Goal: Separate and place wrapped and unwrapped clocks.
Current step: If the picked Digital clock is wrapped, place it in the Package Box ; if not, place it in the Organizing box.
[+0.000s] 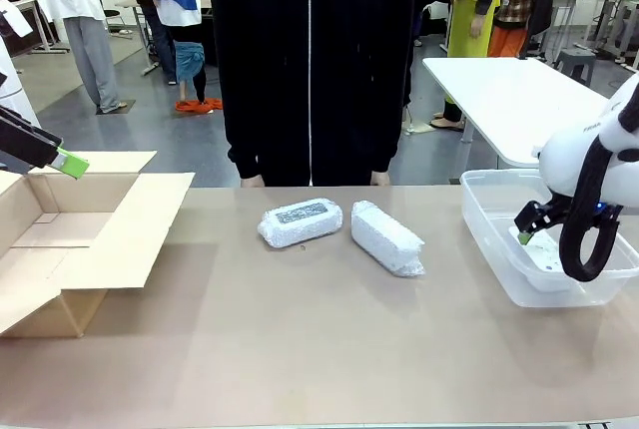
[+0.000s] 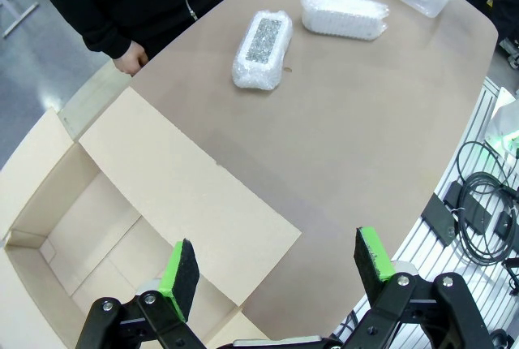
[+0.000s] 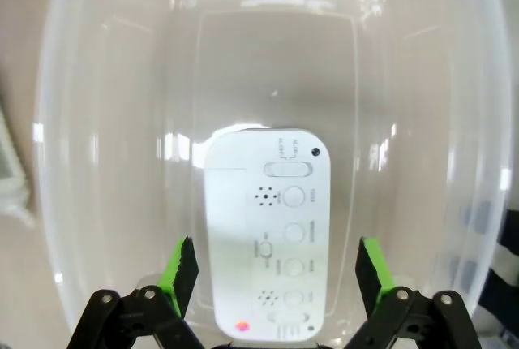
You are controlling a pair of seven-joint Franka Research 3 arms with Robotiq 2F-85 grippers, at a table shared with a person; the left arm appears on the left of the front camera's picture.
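Observation:
Two clocks wrapped in bubble wrap lie mid-table in front of the person: one [image 1: 300, 221] [image 2: 263, 47] shows a dark face through the wrap, the other [image 1: 387, 237] [image 2: 345, 15] is plain white. An unwrapped white clock [image 3: 268, 231] with buttons lies flat on the floor of the clear tub [image 1: 489, 239] [image 3: 97, 122]. My right gripper [image 1: 526, 230] [image 3: 277, 264] hangs open just above it, one pad on either side, not touching it. Far to the left, my left gripper [image 1: 70, 162] [image 2: 276, 264] is open with nothing in it, above the open cardboard box [image 1: 70, 239] [image 2: 105, 227].
The person in a black top [image 1: 312, 60] stands at the far edge, hands low at the table rim. The cardboard box's flaps spread over the table's left end. A second white table [image 1: 509, 90] stands behind on the right. Cables [image 2: 478, 203] lie beside the table.

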